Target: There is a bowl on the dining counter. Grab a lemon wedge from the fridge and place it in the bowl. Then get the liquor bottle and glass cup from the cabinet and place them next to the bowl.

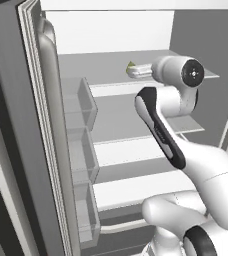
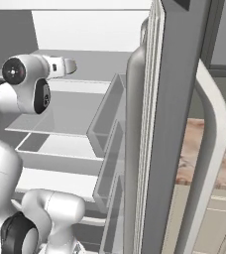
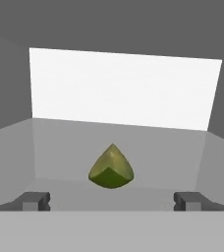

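Dark grey panels of the fridge (image 1: 6, 150) are dominating both base views: both doors are standing open, one at the left of the left base view and the other (image 2: 174, 124) at the right of the right base view, each showing clear door bins (image 1: 81, 145) stacked on its inner face. Inside, pale grey shelves (image 1: 136, 150) are running across the compartment in tiers, and a bright white back wall (image 3: 119, 88) is closing the upper space.

Beyond the open door in the right base view, a stone top with brown marbling (image 2: 192, 149) is showing above cream unit fronts (image 2: 209, 218).

White arm links (image 1: 211, 170) are rising from the base and reaching forward into the upper part of the compartment, with the wrist held level over the top shelf (image 1: 111, 67).

At the end of the arm, the gripper (image 3: 112, 201) is pointing toward the back wall. Its two dark fingertips (image 3: 35, 201) are standing wide apart, with nothing between them.

On the top shelf, the lemon wedge (image 3: 111, 167) is resting just ahead of the gripper, centred in line with the gap between the fingertips and not touching either one. In the left base view the lemon wedge (image 1: 131, 65) is appearing as a small olive-yellow point just beyond the hand.
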You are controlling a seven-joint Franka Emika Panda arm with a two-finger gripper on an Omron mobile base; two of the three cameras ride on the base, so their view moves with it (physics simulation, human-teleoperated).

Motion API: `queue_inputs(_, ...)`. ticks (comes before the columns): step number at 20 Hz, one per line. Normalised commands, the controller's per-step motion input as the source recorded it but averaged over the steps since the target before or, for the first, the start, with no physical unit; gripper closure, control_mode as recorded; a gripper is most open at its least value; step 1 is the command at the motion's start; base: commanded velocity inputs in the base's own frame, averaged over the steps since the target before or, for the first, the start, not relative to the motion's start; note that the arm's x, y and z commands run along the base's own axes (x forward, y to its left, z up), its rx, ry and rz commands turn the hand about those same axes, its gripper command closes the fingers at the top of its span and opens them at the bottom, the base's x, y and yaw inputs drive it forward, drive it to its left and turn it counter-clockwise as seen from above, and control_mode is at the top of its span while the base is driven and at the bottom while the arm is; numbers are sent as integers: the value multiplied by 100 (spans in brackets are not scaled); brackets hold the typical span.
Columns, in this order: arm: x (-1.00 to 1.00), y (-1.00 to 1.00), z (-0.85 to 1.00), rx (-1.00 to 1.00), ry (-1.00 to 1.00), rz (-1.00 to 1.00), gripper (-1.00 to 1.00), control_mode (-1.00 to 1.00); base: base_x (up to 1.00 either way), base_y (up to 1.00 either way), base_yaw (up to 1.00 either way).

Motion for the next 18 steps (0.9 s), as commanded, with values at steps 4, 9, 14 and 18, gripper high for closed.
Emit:
queue_inputs(4,33,0,-3,0,2,0,-100,-100,0,0,0)
queue_inputs(9,23,0,-11,0,0,0,-100,-100,0,0,0)
queue_inputs(14,17,0,-22,0,0,0,-100,-100,0,0,0)
queue_inputs(18,18,0,-27,0,0,0,-100,-100,0,0,0)
